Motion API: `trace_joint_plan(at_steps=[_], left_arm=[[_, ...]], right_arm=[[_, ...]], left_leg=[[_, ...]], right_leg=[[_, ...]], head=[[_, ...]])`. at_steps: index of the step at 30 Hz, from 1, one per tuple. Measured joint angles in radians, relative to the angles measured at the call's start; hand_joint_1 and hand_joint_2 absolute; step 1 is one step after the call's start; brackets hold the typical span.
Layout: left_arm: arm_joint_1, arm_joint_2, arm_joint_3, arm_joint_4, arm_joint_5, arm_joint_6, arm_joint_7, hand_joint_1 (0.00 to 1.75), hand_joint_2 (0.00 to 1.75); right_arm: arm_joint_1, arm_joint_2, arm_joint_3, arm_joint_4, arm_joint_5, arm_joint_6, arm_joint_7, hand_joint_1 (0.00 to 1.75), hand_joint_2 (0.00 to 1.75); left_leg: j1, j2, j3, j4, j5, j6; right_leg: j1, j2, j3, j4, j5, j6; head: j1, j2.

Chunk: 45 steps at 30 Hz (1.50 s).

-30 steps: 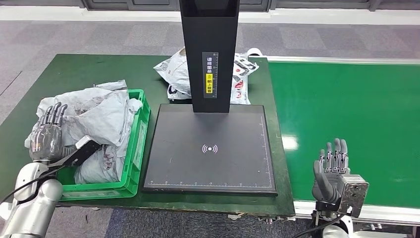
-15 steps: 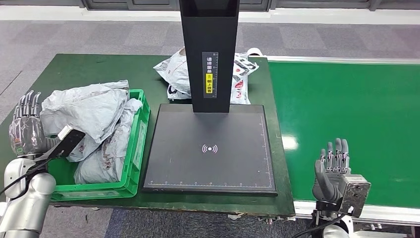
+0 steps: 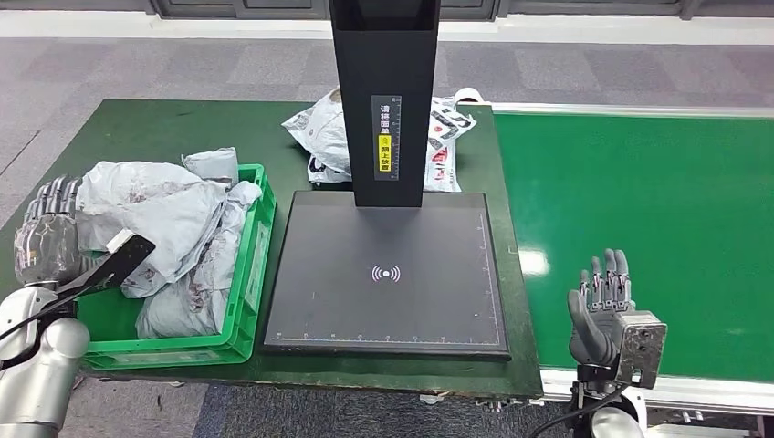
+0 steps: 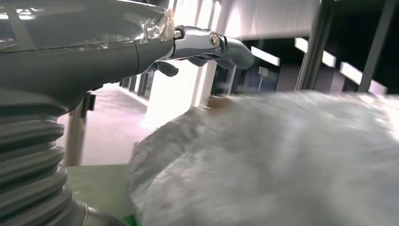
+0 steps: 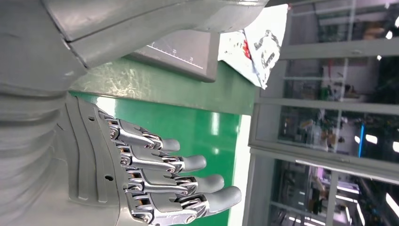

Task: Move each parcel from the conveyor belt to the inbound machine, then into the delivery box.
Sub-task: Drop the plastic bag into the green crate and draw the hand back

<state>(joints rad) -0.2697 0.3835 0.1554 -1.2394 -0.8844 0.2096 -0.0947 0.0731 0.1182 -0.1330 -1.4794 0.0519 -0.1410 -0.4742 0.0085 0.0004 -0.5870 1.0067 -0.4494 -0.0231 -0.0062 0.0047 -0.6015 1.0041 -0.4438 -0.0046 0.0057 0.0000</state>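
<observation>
Grey plastic parcels (image 3: 173,205) fill the green delivery box (image 3: 245,301), which stands at the left side of the dark green table (image 3: 137,128), near its front edge. In the head view the left hand (image 3: 46,242) is just outside the left wall of the box, beside the parcels; its fingers are straight and apart and it holds nothing. The black inbound machine (image 3: 388,274) lies in the middle of the table, its flat plate bare, with its tall black column (image 3: 385,100) rising at the back. One white printed parcel (image 3: 324,132) lies behind the column, near the far edge of the table. The bright green conveyor belt (image 3: 639,192) runs along the right side of the table. The right hand (image 3: 602,306) is raised over the front edge of the belt, fingers straight up and spread, with nothing in it.

In the left wrist view the left hand's fingers are stretched out above a blurred grey parcel (image 4: 282,160); I cannot tell if they touch.

In the right wrist view the right hand's fingers (image 5: 188,162) are extended and a little apart over the belt (image 5: 197,129), and a corner of the machine plate (image 5: 188,52) and the white parcel (image 5: 256,44) are seen beyond.
</observation>
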Motion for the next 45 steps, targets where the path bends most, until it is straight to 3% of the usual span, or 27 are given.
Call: trace_joint_plan(at_steps=[3, 7, 17, 24, 32, 39, 42, 45], left_arm=[[0.005, 0.059, 0.003, 0.001, 0.000, -0.151, -0.038, 0.00, 1.75], [0.005, 0.177, 0.019, 0.002, 0.051, -0.329, -0.120, 0.00, 1.75], [0.074, 0.418, 0.080, -0.046, 0.185, -0.579, -0.254, 0.00, 1.75], [-0.028, 0.536, 0.067, -0.037, 0.221, -0.662, -0.286, 0.00, 1.75], [-0.183, 0.610, 0.007, 0.036, 0.241, -0.680, -0.310, 0.00, 1.75], [-0.240, 0.635, -0.012, 0.068, 0.256, -0.679, -0.311, 0.00, 1.75], [-0.284, 0.588, -0.014, 0.091, 0.290, -0.652, -0.315, 0.00, 1.75], [-0.309, 0.469, -0.014, 0.111, 0.339, -0.554, -0.323, 0.00, 1.75]], right_arm=[[-0.015, -0.003, 0.000, 0.007, 0.027, 0.012, 0.016, 0.00, 1.75], [-0.018, -0.007, 0.000, 0.008, 0.043, 0.031, 0.020, 0.00, 1.75], [-0.022, -0.012, -0.001, 0.008, 0.061, 0.059, 0.018, 0.00, 1.75], [-0.033, -0.013, -0.002, 0.008, 0.072, 0.068, 0.020, 0.00, 1.75], [-0.031, -0.013, -0.011, 0.008, 0.072, 0.068, 0.019, 0.00, 1.75], [-0.026, -0.013, -0.012, 0.005, 0.072, 0.068, 0.017, 0.00, 1.75], [-0.020, -0.012, -0.012, -0.003, 0.070, 0.069, 0.012, 0.00, 1.75], [-0.023, -0.007, -0.008, -0.010, 0.081, 0.063, 0.004, 0.00, 1.75]], left_leg=[[0.001, 0.000, 0.000, 0.000, 0.000, -0.001], [0.003, 0.000, -0.001, 0.000, 0.000, -0.003], [0.005, 0.003, -0.001, 0.000, -0.002, -0.006], [0.006, 0.001, -0.001, 0.000, -0.002, -0.007], [0.007, 0.002, -0.001, 0.000, -0.001, -0.008], [0.007, 0.002, -0.001, 0.000, -0.002, -0.009], [0.006, 0.000, -0.001, 0.000, -0.002, -0.009], [0.005, -0.004, 0.000, 0.000, 0.000, -0.008]], right_leg=[[0.001, 0.000, 0.000, 0.000, 0.000, -0.001], [0.002, 0.001, -0.001, 0.000, 0.000, -0.002], [0.005, 0.003, -0.002, 0.000, -0.002, -0.006], [0.006, 0.000, -0.002, 0.000, -0.002, -0.007], [0.006, 0.001, -0.003, 0.000, -0.001, -0.008], [0.006, 0.002, -0.004, 0.000, -0.001, -0.009], [0.005, 0.000, -0.003, 0.000, -0.001, -0.008], [0.003, -0.005, 0.000, 0.000, -0.001, -0.008]], head=[[0.000, 0.000], [0.000, 0.000], [0.000, 0.000], [0.000, 0.000], [0.000, 0.000], [0.000, 0.000], [0.000, 0.000], [0.000, 0.000]])
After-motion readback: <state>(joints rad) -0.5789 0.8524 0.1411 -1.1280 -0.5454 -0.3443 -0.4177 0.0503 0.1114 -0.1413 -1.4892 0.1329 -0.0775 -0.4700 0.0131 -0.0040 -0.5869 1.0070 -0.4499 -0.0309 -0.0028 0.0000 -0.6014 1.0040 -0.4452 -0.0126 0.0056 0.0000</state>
